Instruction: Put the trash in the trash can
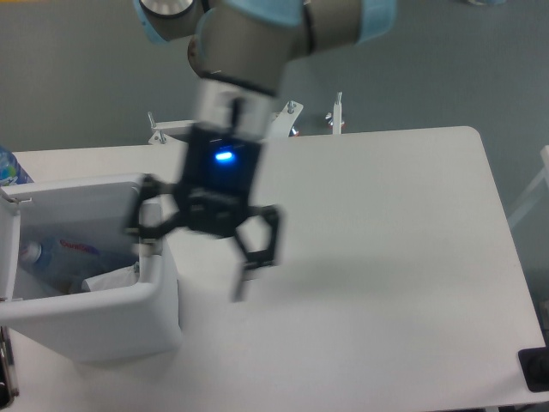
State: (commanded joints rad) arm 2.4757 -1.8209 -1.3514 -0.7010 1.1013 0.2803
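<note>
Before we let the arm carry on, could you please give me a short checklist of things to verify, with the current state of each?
1. Tool open and empty: ok, fingers spread with nothing between them.
2. Bottle inside the trash can: ok, lying in the bin.
3. Whitish packet inside the trash can: ok, near the right wall.
4. Tool clear of the bin: ok, beside its right rim, over the table.
5. Trash left on the table: unclear, a blue bottle-like item shows behind the bin.
</note>
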